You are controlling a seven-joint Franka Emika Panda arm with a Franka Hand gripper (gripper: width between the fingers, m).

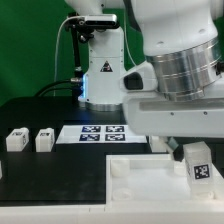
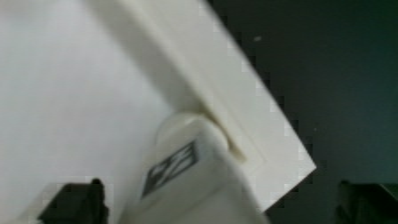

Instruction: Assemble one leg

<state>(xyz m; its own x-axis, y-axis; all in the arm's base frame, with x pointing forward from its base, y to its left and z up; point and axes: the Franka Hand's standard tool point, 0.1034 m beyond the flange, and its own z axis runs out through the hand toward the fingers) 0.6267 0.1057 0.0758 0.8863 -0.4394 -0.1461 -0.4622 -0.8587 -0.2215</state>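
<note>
Fingers (image 2: 71, 203) of the gripper (image 2: 217, 204) show as two dark tips spread wide in my wrist view. The leg (image 2: 189, 165) lies between them and touches neither, so I read the hand as empty and wide. In the exterior view the leg (image 1: 197, 165) stands near, on the exterior view's right, its tag facing the camera, at the right edge of the large flat white panel (image 1: 140, 172). I cannot tell whether it is seated in a socket. A spare leg (image 1: 17, 140) and a second spare leg (image 1: 43, 140) sit well apart from it on the exterior view's left, with the marker board (image 1: 100, 132) between. I judge the leg to be light, rigid moulded plastic and not fragile, but smooth enough to slip or twist if pinched on a corner. I would take it squarely across two opposite flat faces at mid-height, keeping the fingertips clear of the panel. I would close gently, since a small block like this probably tips if one finger arrives first.
</note>
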